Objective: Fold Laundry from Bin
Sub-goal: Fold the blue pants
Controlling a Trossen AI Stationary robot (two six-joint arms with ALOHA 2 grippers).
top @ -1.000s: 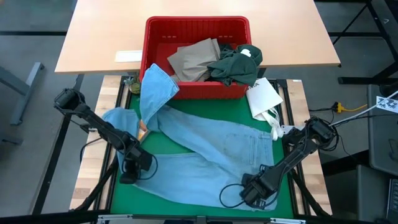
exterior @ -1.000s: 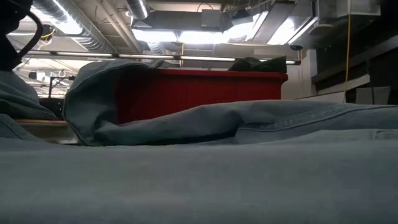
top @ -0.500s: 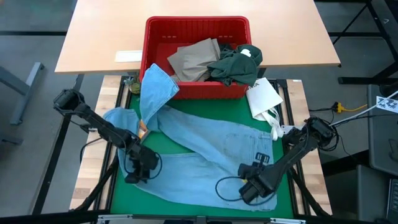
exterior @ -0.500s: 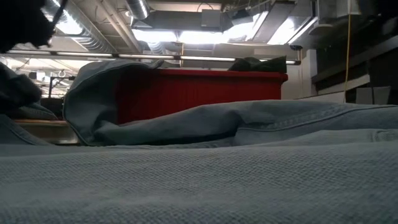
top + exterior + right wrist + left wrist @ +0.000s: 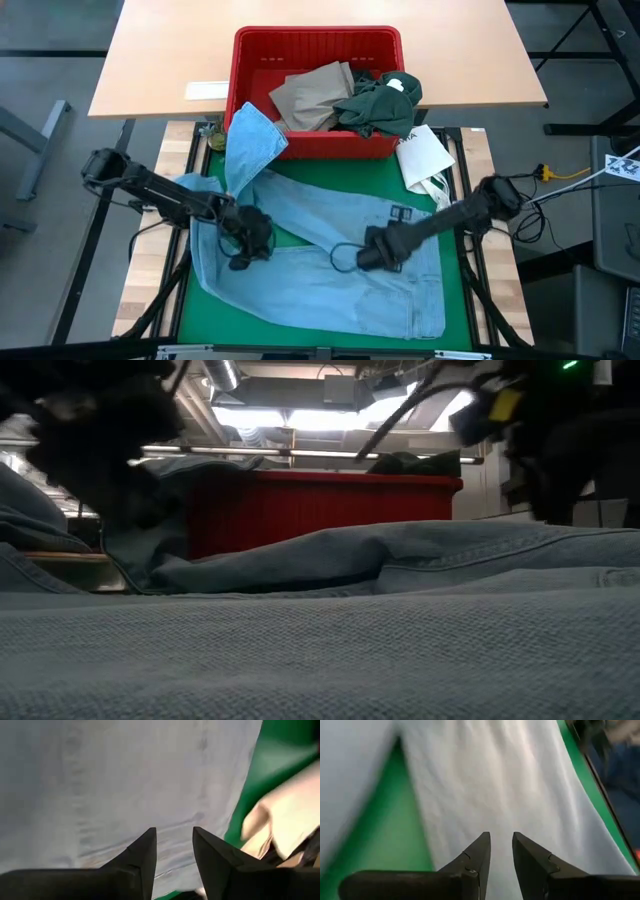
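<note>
the light blue jeans (image 5: 330, 265) are seen spread over the green mat (image 5: 190, 305), just in front of the red bin (image 5: 318, 45), with one leg draped up over the bin's front left corner. the tan trousers (image 5: 310, 95) and the dark green garment (image 5: 378, 105) are left inside the bin, the green one spilling over its front right rim. a white packet (image 5: 422, 155) is found just beside the bin's front right corner.

the long axis of the jeans is judged to run from the bin's left front corner away toward the mat's near right corner, so the garment lies skewed to the bin's front wall.

the left gripper (image 5: 245, 245) is held low over the jeans' left part, in front of the bin's left half. in the left wrist view its fingers (image 5: 475, 857) are shown with only a narrow gap, nothing between them, pale cloth lying beyond. the right gripper (image 5: 368, 252) is placed over the middle of the jeans, in front of the bin's right half; its fingers (image 5: 142, 852) are likewise seen a little apart and empty above denim.

each gripper is set nearly over cloth, the jeans lying directly beneath both. the draped leg is judged nearer the left arm, the waist end nearer the right.
</note>
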